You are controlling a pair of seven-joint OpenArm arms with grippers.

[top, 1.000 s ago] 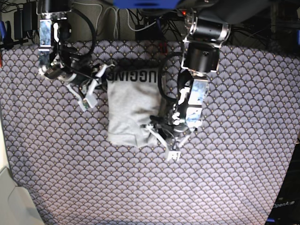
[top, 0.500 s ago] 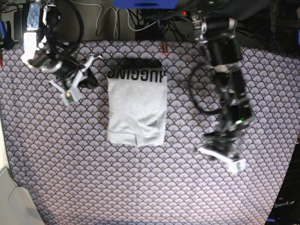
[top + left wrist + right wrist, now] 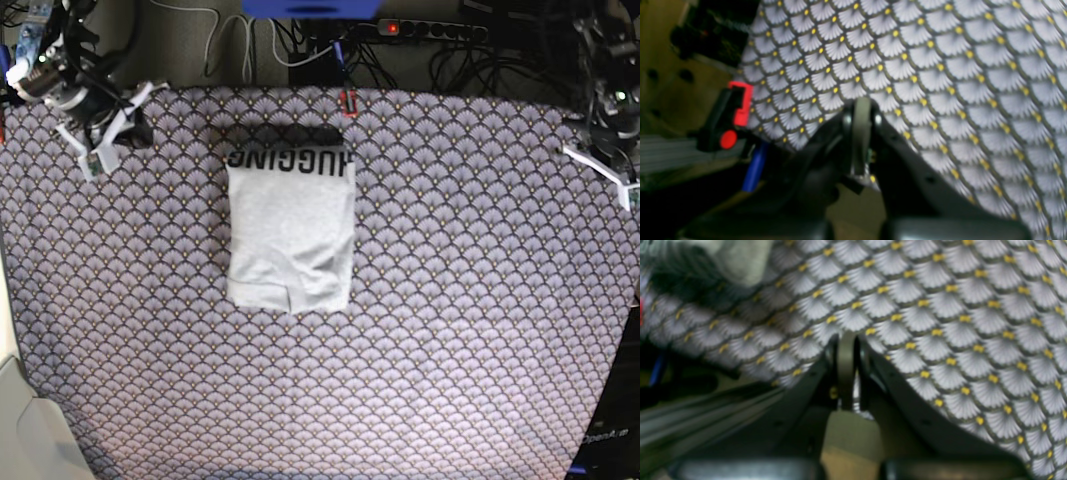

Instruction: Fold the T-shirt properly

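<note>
The light grey T-shirt (image 3: pixel 290 235) lies folded into a tidy rectangle in the middle of the tablecloth (image 3: pixel 450 300), with the black "HUGGING" lettering (image 3: pixel 290 160) upside down along its far edge. My right gripper (image 3: pixel 97 152) is at the far left corner, well clear of the shirt; in its wrist view its fingers (image 3: pixel 846 366) are shut and empty, and a corner of the shirt (image 3: pixel 740 256) shows at top left. My left gripper (image 3: pixel 622 188) is at the far right edge; its fingers (image 3: pixel 860 133) are shut and empty over the cloth.
A power strip (image 3: pixel 430 30) and cables run behind the table's back edge. A red clip (image 3: pixel 348 103) sits on that edge behind the shirt. A red and black clamp (image 3: pixel 735 111) shows at the table edge in the left wrist view. A pale object (image 3: pixel 25 420) stands at bottom left.
Both arms have drawn away from the shirt: the right gripper to the far left corner, the left gripper from the front right up to the far right edge. The shirt stays folded and still.
</note>
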